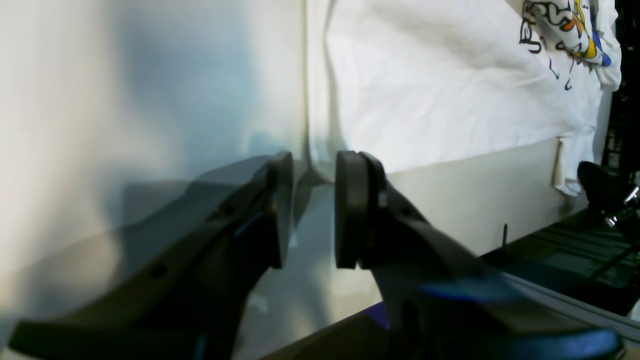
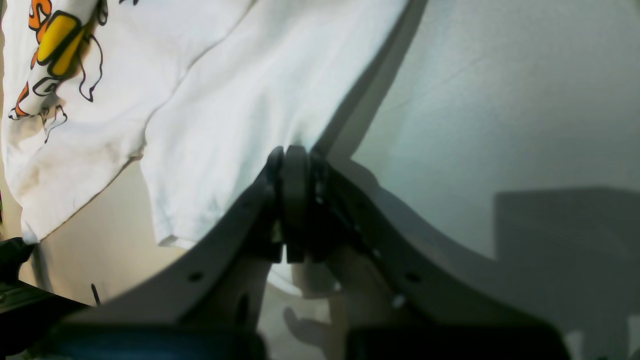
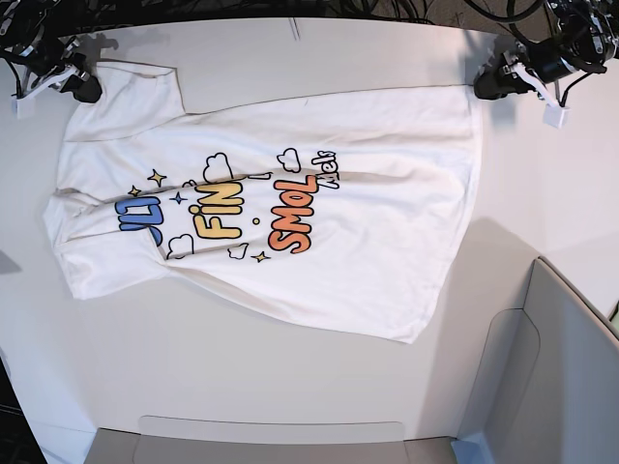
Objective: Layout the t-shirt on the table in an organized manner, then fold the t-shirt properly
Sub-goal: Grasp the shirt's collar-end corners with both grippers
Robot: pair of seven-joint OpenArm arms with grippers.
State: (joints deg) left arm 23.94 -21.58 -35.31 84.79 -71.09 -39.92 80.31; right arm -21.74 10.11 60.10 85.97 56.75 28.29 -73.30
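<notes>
The t-shirt (image 3: 290, 213) lies print-up and mostly spread across the white table (image 3: 242, 367), straight hem toward the right, with some creases. At the far left corner my right gripper (image 3: 85, 89) is shut on the shirt's edge; in the right wrist view the cloth (image 2: 225, 90) puckers into the closed tips of the right gripper (image 2: 290, 152). At the far right hem corner sits my left gripper (image 3: 488, 85). In the left wrist view the left gripper (image 1: 314, 165) has its jaws apart, with a corner of the t-shirt (image 1: 440, 90) lying on the table just beyond them.
A grey padded panel (image 3: 561, 367) rises at the near right and another strip (image 3: 271, 440) runs along the near edge. Dark cables (image 3: 406, 8) lie beyond the table's far edge. A dark frame (image 1: 575, 250) shows past the table edge.
</notes>
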